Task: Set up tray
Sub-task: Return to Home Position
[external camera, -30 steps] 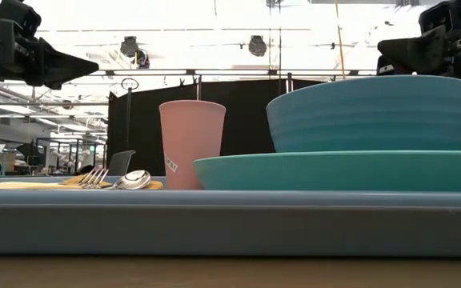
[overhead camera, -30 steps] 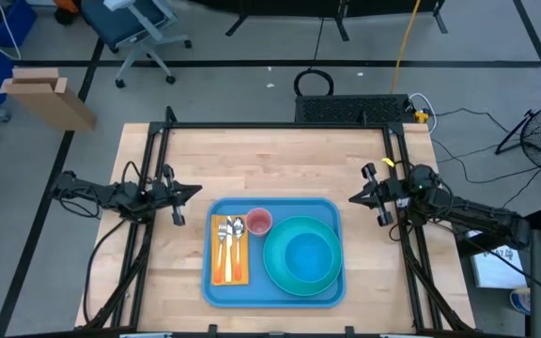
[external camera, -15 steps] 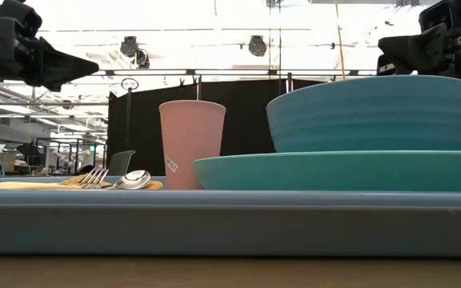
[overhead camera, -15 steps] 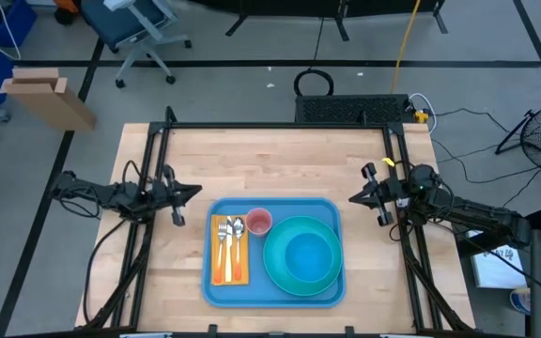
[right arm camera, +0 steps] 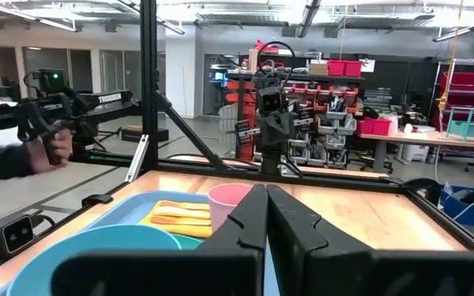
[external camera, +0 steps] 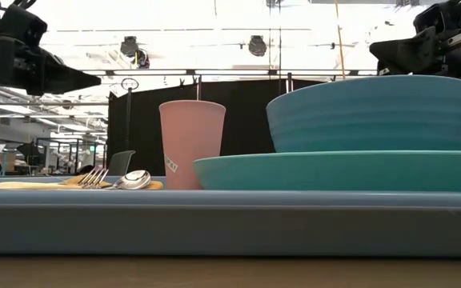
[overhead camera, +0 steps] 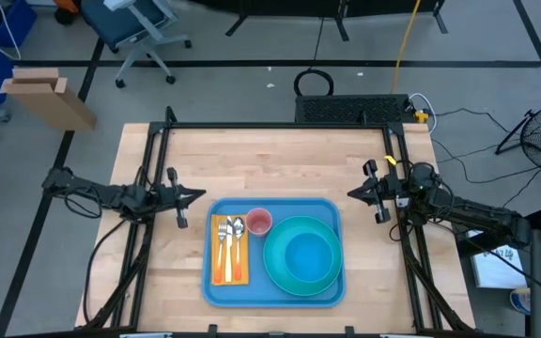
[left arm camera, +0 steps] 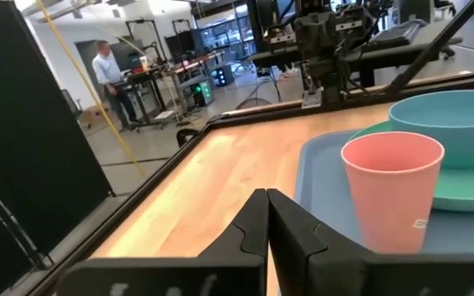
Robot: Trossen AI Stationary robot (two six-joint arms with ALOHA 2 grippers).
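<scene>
The blue tray (overhead camera: 255, 293) lies flat on the wooden table, near its front edge. On it are a teal plate (overhead camera: 280, 277) carrying a teal bowl (overhead camera: 308, 253), a pink cup (overhead camera: 258, 222) standing upright, and an orange napkin (overhead camera: 218, 268) with a fork and a spoon (overhead camera: 238, 228) on top. My left gripper (overhead camera: 202, 196) hovers shut at the tray's far left corner, pointing level toward the table's right. My right gripper (overhead camera: 350, 195) hovers shut at the far right corner, pointing left. Neither touches anything.
A black metal frame (overhead camera: 167, 127) borders the table's left, far and right sides. Bare wood (overhead camera: 275, 160) stretches from the tray to the far edge. In the right wrist view a person's hand (right arm camera: 44, 152) holds a black handle beyond the table's left side.
My left gripper has tipped its fingertips a little downward while staying above the tray's far left corner. The tray and everything on it have kept still.
</scene>
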